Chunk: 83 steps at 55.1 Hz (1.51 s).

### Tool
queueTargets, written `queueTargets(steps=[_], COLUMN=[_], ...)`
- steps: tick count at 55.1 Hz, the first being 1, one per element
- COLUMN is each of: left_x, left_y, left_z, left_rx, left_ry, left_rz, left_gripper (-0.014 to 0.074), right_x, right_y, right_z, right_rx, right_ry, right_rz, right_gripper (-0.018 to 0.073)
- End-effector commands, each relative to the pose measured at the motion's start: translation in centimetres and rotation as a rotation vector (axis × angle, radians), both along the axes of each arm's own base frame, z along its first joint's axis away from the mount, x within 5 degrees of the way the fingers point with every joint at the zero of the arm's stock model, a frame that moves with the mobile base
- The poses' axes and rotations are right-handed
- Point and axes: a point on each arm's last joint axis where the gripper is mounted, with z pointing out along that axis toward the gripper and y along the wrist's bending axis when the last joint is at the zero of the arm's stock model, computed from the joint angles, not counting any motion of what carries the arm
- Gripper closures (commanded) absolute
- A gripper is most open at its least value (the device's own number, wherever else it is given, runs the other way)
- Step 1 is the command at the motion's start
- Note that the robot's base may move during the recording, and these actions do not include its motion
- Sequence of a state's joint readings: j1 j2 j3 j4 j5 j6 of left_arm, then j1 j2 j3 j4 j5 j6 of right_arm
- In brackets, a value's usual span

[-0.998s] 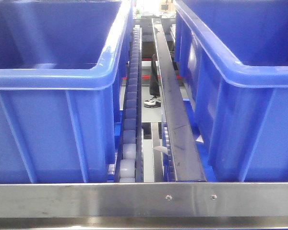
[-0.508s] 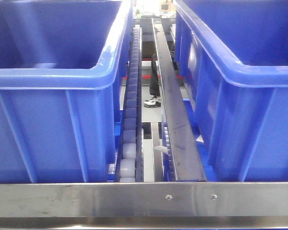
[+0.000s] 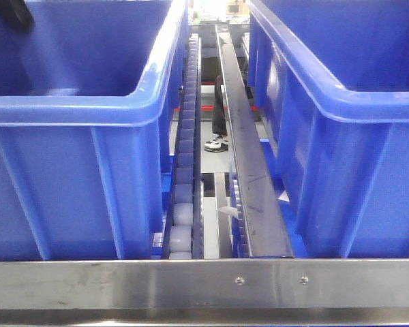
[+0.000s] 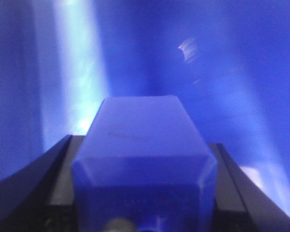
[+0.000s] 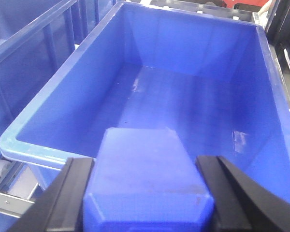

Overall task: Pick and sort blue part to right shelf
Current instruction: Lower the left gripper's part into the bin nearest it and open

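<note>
Left end effector [image 4: 141,142] clamps a blue rectangular plastic block [image 4: 140,125], right end effector [image 5: 145,162] another block [image 5: 142,183] over a large blue plastic tub [image 5: 87,96]

Legible text, labels, brands, numbers, signs: none. Unmarked: blue tubs [image 3: 54,191], stainless front rail [image 3: 123,283], roller track [image 3: 184,157], left blue part [image 4: 142,140], right blue part [image 5: 145,179].

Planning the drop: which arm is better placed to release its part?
Probably right: the right gripper holds its blue part over the rim of the empty tub; around the left gripper all is blurred.
</note>
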<state>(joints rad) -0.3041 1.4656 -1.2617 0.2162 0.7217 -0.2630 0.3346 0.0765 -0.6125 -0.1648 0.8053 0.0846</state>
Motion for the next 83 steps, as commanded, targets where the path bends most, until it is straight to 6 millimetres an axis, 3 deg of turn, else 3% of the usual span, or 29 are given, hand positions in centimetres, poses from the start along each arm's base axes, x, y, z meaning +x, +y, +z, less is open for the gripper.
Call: queueTargets(steps=[1, 13, 26, 31, 43, 51, 58, 66, 76, 83], left_x=[1.9, 5.4, 6.6, 6.6, 6.4, 5.9, 4.3, 0.7, -5.2, -11.2], left_y=[0.2, 0.2, -0.1, -0.2, -0.5, -0.5, 0.0, 0.8, 2.3, 3.8], left_z=[1.1, -4.3, -7.9, -8.2, -7.8, -6.2, -3.0, 0.8, 3.3, 4.6], left_rx=[-0.039, 0.0, 0.025, 0.015, 0.01, 0.003, -0.014, -0.049, -0.093, -0.137], left_ry=[-0.064, 0.078, 0.188, 0.206, 0.241, 0.224, 0.158, 0.05, -0.117, -0.29], left_rz=[0.027, 0.055, 0.061, 0.065, 0.022, 0.013, 0.01, 0.006, -0.008, -0.022], left_gripper=[0.0274, 0.0274, 0.0265, 0.0218, -0.0023, -0.0033, -0.0026, 0.0065, 0.0211, 0.0321], right_x=[0.2, 0.2, 0.2, 0.2, 0.2, 0.2, 0.2, 0.2, 0.2, 0.2], right_y=[0.1, 0.0, 0.0, 0.0, 0.0, 0.0, 0.0, 0.0, 0.0, 0.0], right_z=[1.4, 1.0, 1.0, 1.0, 1.0, 1.0, 1.0, 1.0, 1.0, 1.1], right_rx=[0.002, -0.007, -0.008, -0.008, -0.008, -0.008, -0.008, -0.008, -0.007, -0.006], right_ry=[-0.083, -0.043, -0.041, -0.041, -0.041, -0.041, -0.041, -0.041, -0.045, -0.05], right_rz=[0.001, -0.005, -0.005, -0.005, -0.005, -0.005, -0.005, -0.005, -0.004, -0.004], right_gripper=[0.0259, 0.0259, 0.0259, 0.0259, 0.0259, 0.0259, 0.0259, 0.0259, 0.0259, 0.0259])
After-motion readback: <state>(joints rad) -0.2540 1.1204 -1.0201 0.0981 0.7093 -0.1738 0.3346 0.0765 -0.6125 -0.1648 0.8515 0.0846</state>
